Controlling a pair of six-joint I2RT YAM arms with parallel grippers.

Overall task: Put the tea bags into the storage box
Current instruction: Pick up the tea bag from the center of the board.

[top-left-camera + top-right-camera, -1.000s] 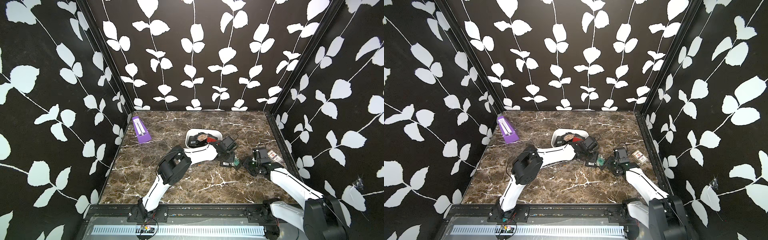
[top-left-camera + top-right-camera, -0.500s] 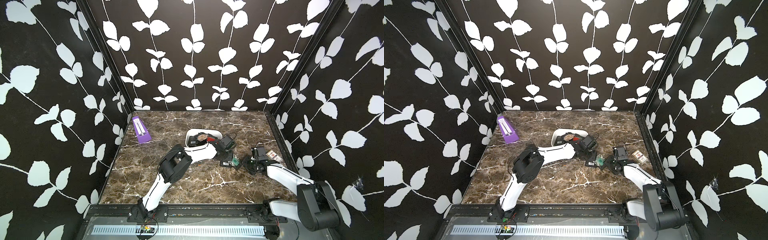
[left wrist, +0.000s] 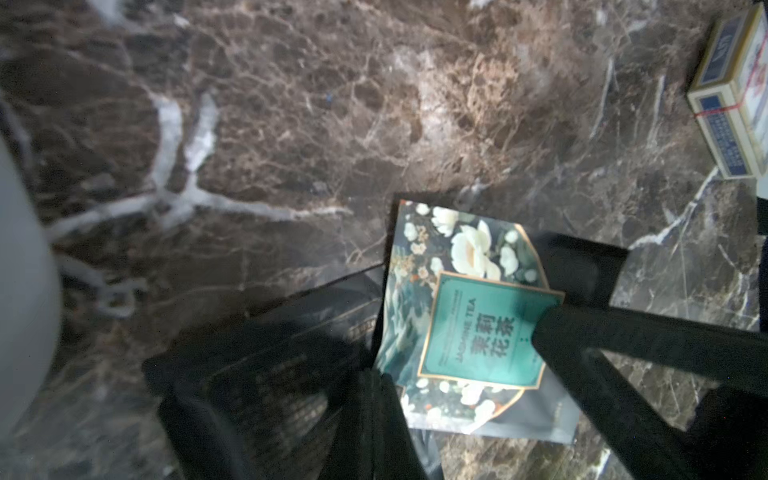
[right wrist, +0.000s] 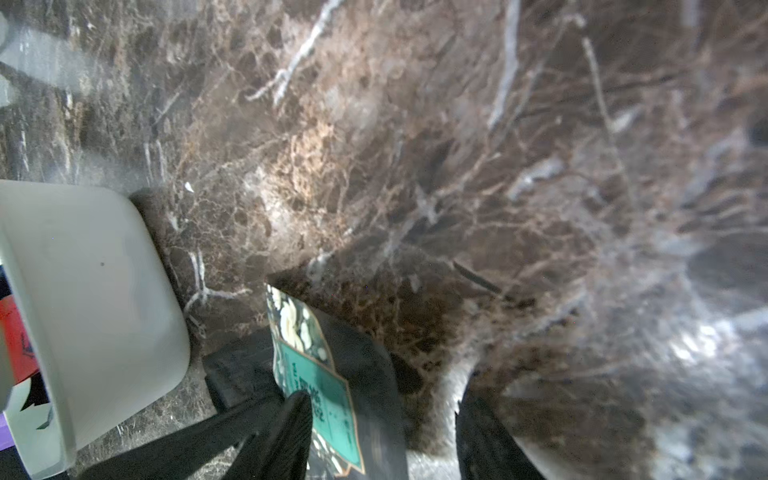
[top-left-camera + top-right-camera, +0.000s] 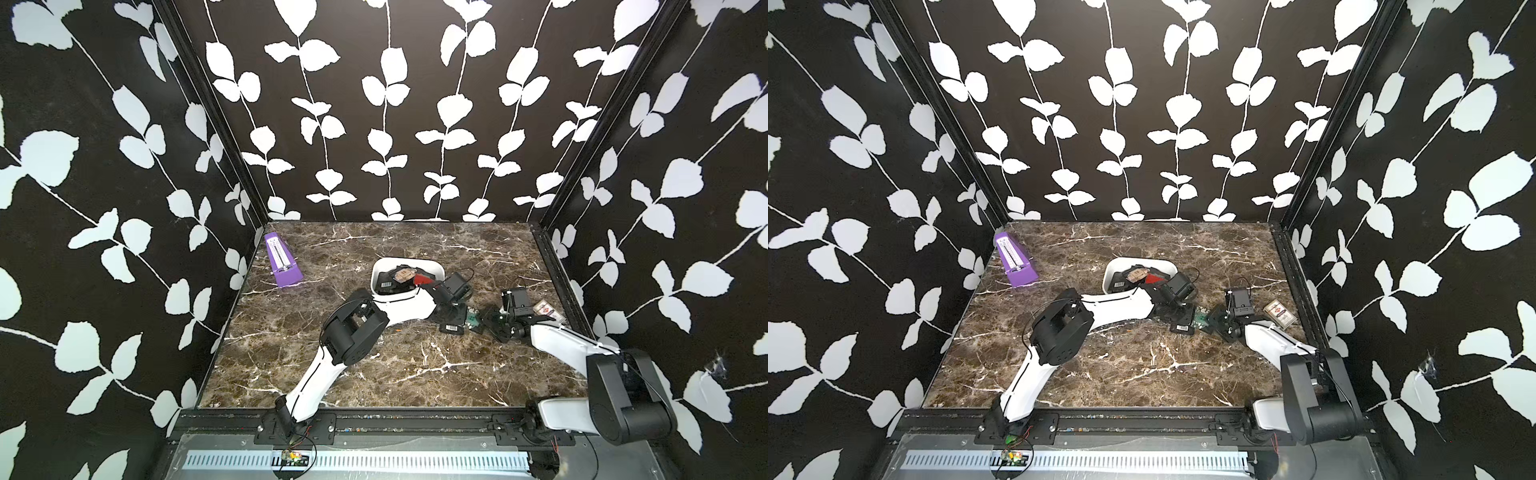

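The white storage box (image 5: 395, 296) (image 5: 1133, 260) (image 4: 95, 291) sits mid-table and holds black, tan and red tea bags (image 5: 404, 274). Just right of it a green jasmine tea bag (image 3: 478, 328) (image 4: 320, 390) (image 5: 473, 319) and black tea bags (image 5: 452, 328) (image 3: 270, 353) lie overlapping on the marble. My left gripper (image 3: 374, 415) (image 5: 451, 309) is shut at the seam between the black and green bags; I cannot tell whether it pinches anything. My right gripper (image 4: 386, 432) (image 5: 484, 322) is open astride the green bag, with one of its fingers (image 4: 286, 428) resting on the green label.
A white-and-red card pack (image 5: 547, 311) (image 5: 1278, 312) (image 3: 731, 104) lies near the right wall, behind the right gripper. A purple metronome (image 5: 282, 262) (image 5: 1016, 262) stands at the far left. Black leaf-patterned walls close in three sides of the marble table (image 5: 415, 374).
The right arm's elbow has moved forward, in toward the table, while its gripper stayed at the green bag. The left arm and the bags have hardly moved.
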